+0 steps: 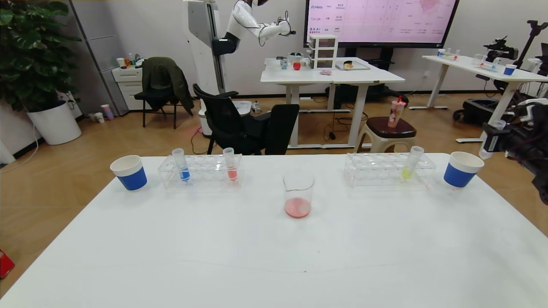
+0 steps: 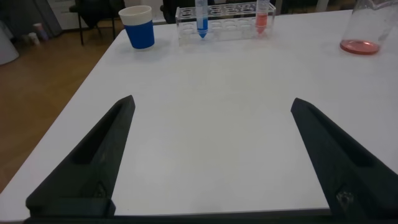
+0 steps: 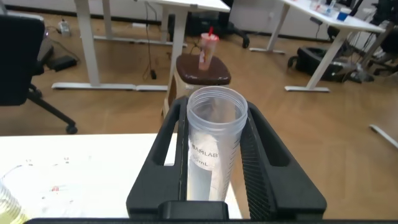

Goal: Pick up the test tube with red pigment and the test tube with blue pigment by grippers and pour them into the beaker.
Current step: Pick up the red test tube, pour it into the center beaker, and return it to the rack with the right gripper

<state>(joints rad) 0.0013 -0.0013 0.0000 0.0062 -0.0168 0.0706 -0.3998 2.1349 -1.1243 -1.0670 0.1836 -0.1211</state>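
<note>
Carrying empty tube [image 3: 211,146] in right pincer [image 3: 214,152]

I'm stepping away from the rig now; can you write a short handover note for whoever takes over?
Right gripper: shut on an empty clear tube, held off the table's right edge, past the right paper cup.
Left gripper: open, empty, low over the table's left side.
Beaker: centre of table, holds red-pink liquid.
Blue tube and a red tube: standing in the left rack, both with liquid.
Done: red apparently poured.
Left: put the empty tube away, pour the blue tube into the beaker.
</note>
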